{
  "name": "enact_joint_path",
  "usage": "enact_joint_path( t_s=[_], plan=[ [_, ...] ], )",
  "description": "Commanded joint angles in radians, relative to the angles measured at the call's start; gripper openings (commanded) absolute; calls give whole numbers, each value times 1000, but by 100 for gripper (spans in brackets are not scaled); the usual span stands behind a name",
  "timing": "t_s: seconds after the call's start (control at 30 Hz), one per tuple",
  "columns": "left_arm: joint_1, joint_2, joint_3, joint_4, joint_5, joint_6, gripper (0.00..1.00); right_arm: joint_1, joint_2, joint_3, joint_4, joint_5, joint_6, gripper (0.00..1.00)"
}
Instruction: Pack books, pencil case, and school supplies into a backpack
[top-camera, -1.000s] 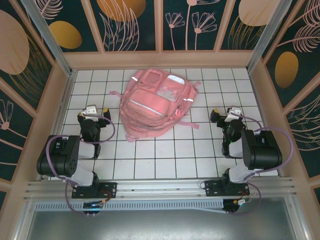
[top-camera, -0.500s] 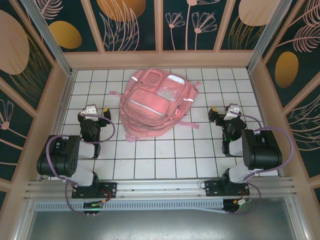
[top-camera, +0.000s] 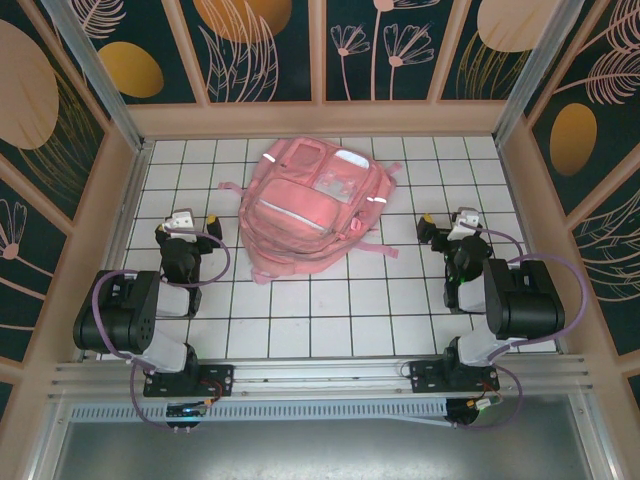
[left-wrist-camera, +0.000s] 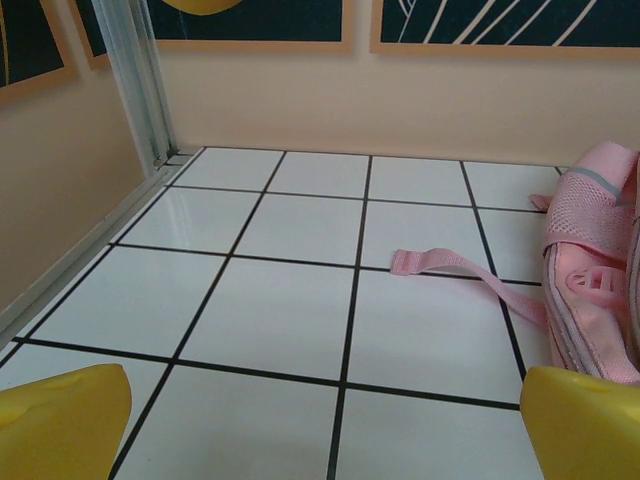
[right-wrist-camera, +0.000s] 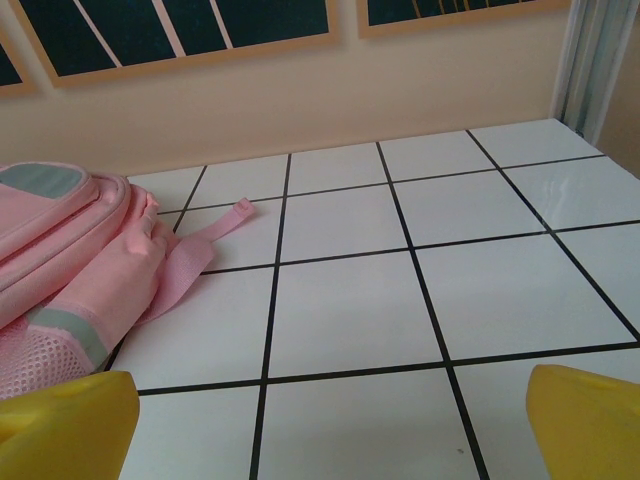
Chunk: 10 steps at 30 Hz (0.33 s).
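The pink backpack (top-camera: 310, 210) lies flat in the middle of the white tiled table, its front with the clear pockets facing up. My left gripper (top-camera: 187, 226) rests to its left, open, its yellow fingertips (left-wrist-camera: 60, 420) wide apart over bare tile. The left wrist view has the backpack's edge (left-wrist-camera: 595, 290) and a loose pink strap (left-wrist-camera: 450, 265) at the right. My right gripper (top-camera: 458, 228) sits to the backpack's right, also open and empty. In the right wrist view the backpack (right-wrist-camera: 70, 260) is at the left. The books, pencil case and school supplies are out of view.
Beige walls (top-camera: 320, 120) close in the table on three sides. Both arm bases (top-camera: 180, 375) are bolted at the near edge. Thin pink straps (top-camera: 375, 245) trail from the backpack onto the tiles on both sides.
The right gripper has edged very slightly toward the far side. Nothing else has moved.
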Motion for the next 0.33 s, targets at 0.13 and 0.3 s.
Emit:
enact_joint_path(
  t_s=[0.13, 0.3],
  plan=[
    [7, -7, 10, 51, 7, -19, 99, 1, 2, 17, 17, 8, -5, 99],
    [7, -7, 10, 51, 7, -19, 99, 1, 2, 16, 19, 27, 1, 99]
  ],
)
